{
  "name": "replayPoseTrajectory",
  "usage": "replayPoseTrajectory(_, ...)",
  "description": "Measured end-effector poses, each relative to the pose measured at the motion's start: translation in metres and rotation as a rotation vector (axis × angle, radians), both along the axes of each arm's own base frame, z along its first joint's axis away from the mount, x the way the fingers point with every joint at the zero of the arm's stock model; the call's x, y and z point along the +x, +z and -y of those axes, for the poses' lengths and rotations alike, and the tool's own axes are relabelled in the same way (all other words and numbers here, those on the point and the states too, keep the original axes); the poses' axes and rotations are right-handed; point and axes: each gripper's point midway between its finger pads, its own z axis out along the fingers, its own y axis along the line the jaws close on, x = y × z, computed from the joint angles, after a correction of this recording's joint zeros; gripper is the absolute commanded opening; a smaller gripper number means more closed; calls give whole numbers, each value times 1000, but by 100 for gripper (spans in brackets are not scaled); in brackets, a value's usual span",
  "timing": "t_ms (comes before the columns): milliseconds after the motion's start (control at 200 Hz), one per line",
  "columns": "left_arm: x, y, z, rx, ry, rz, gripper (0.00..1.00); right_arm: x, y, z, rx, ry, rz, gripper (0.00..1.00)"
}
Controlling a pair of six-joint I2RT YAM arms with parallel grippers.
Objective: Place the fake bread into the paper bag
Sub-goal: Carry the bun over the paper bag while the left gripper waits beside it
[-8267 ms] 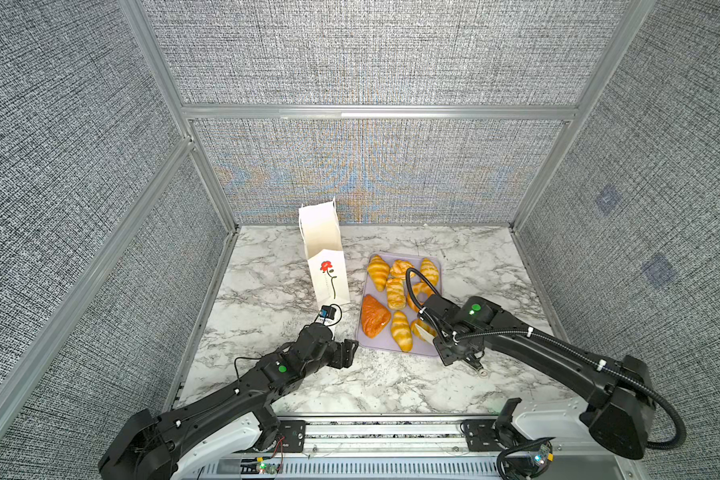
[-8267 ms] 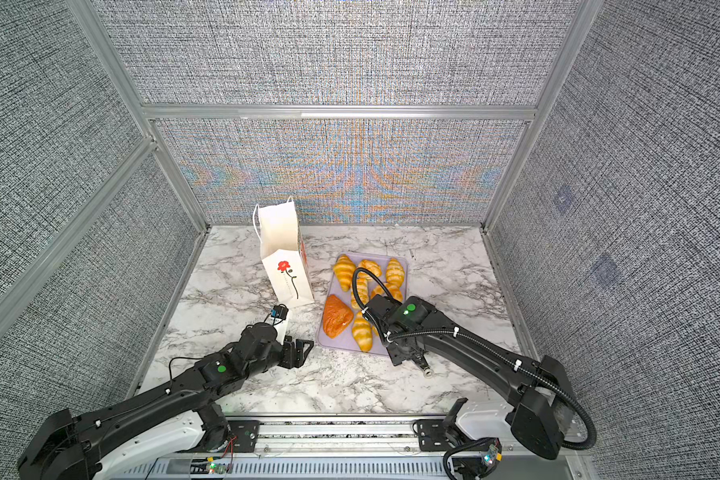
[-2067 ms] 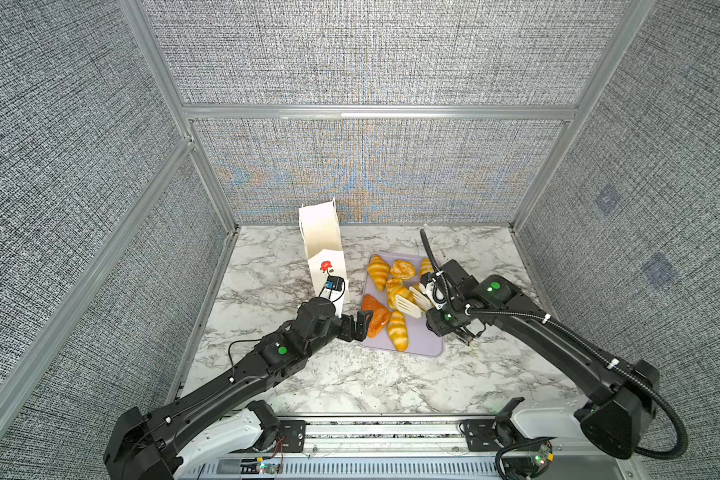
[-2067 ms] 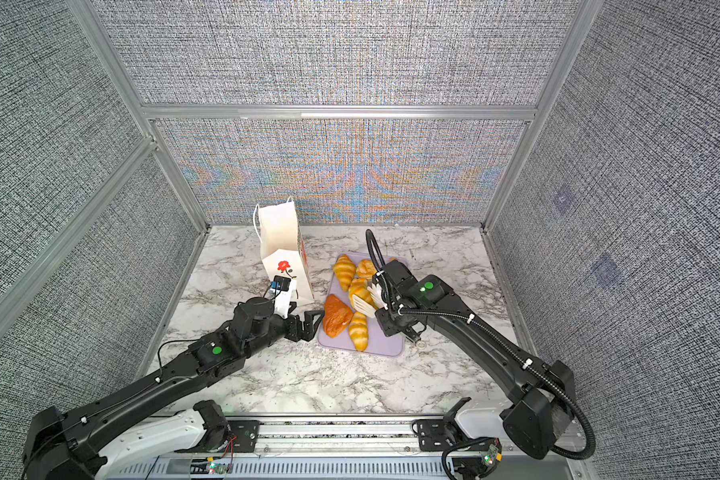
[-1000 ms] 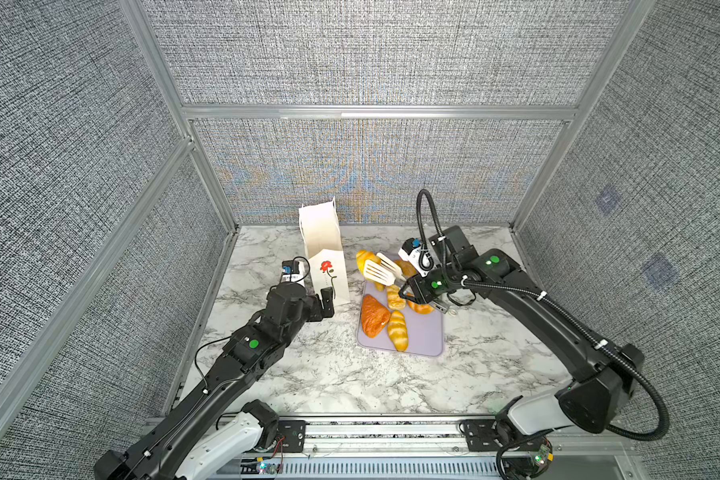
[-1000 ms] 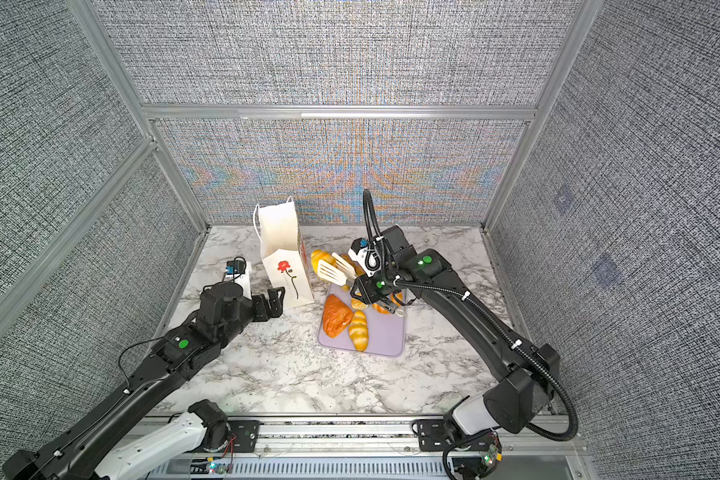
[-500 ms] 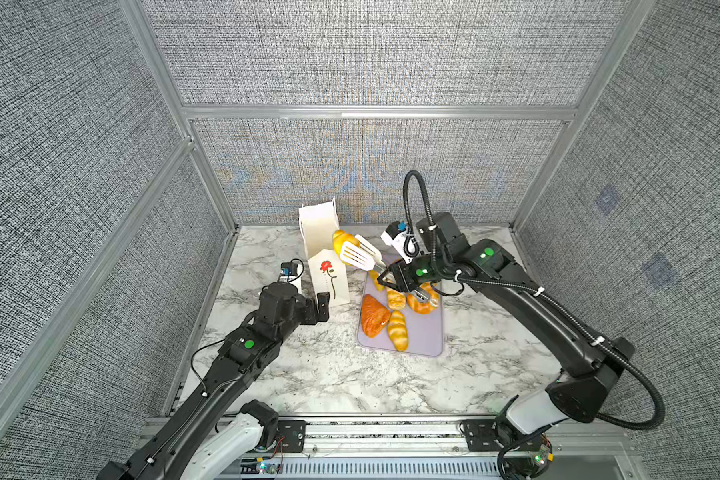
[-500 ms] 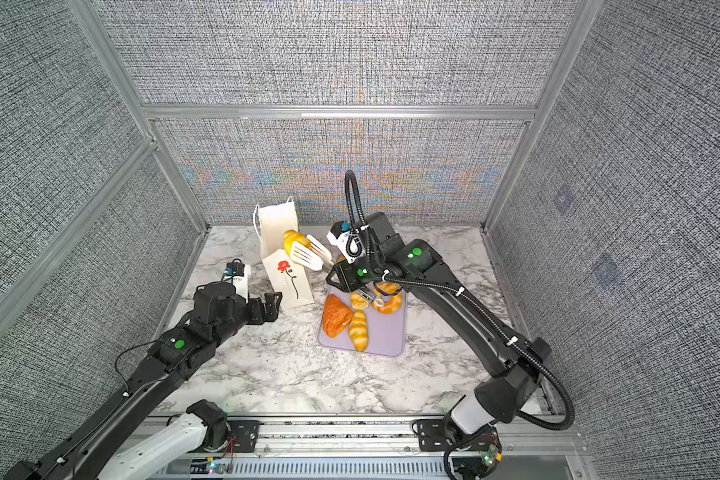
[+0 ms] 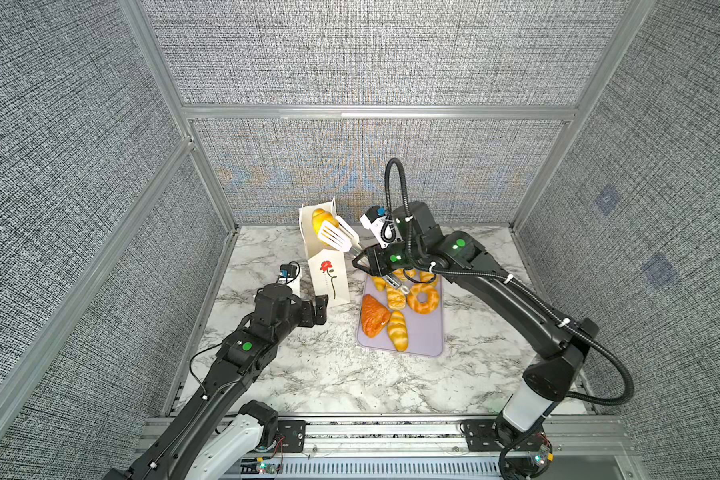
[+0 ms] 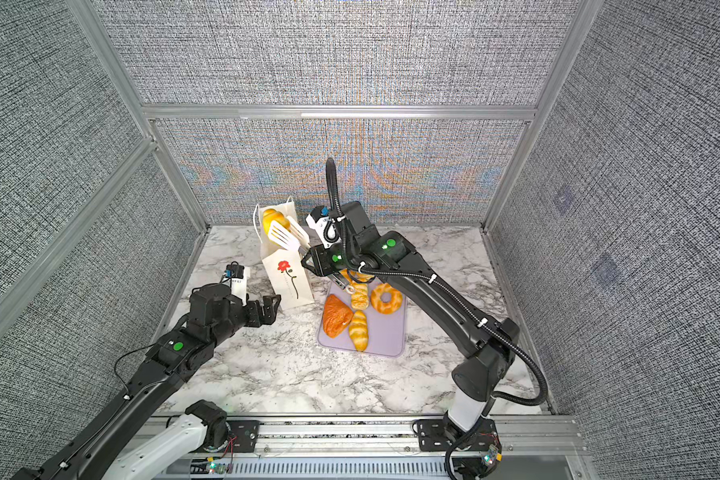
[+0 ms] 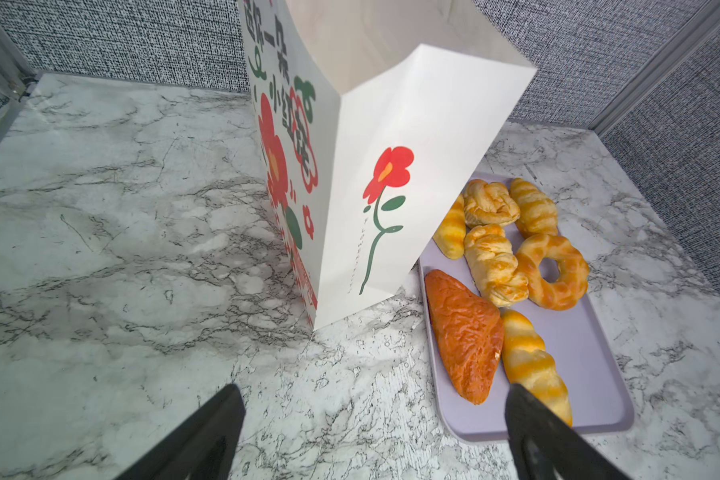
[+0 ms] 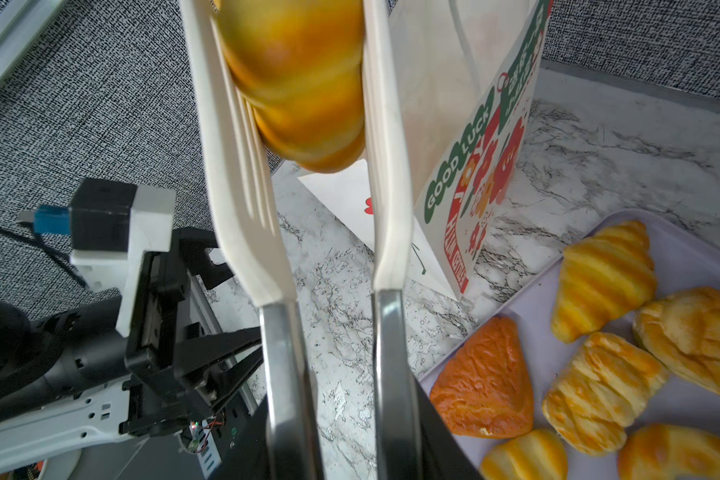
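My right gripper [image 9: 366, 262] [image 10: 313, 262] [image 12: 341, 440] is shut on the metal handles of white tongs [image 9: 338, 237] [image 10: 288, 237] [image 12: 246, 174]. The tongs pinch one golden piece of fake bread [image 9: 321, 219] [image 10: 272, 220] [image 12: 300, 83] right at the open mouth of the upright white paper bag [image 9: 328, 279] [image 10: 288, 280] [image 11: 391, 166] [image 12: 474, 137]. Several more pieces lie on a lilac tray [image 9: 427, 345] [image 10: 388, 337] [image 11: 591, 374], among them a ring [image 9: 422, 297] and an orange-brown triangle [image 11: 466, 340]. My left gripper [image 9: 319, 308] [image 10: 267, 310] [image 11: 371, 415] stands open and empty near the bag's base.
The marble table is boxed in by grey fabric walls with aluminium posts [image 9: 208, 174]. The tray lies just right of the bag. The right arm's cable [image 9: 391, 187] loops above its wrist. A metal rail [image 9: 371, 432] runs along the front edge.
My right arm has carried the tongs and bread left and up, from over the tray to the bag's mouth. The left gripper has shifted slightly by the bag's base and stays open.
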Motion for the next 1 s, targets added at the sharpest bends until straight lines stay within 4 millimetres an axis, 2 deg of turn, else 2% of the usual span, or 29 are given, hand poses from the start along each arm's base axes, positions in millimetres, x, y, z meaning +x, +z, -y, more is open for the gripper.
replayPoseTrajectory(250, -1, -2, -1, 9, -8, -1, 99, 22, -7, -13, -7, -43, 6, 40)
replayPoseTrajectory(430, -1, -4, -1, 17, -11, -7, 99, 34, -15, -15, -37, -78, 13, 40)
replayPoseTrajectory(730, -3, 1, -1, 8, -15, 16, 99, 43, -24, -13, -107, -108, 30, 48)
replayPoseTrajectory(996, -9, -1, 8, -25, -73, 13, 99, 45, -31, -6, -162, -120, 37, 57)
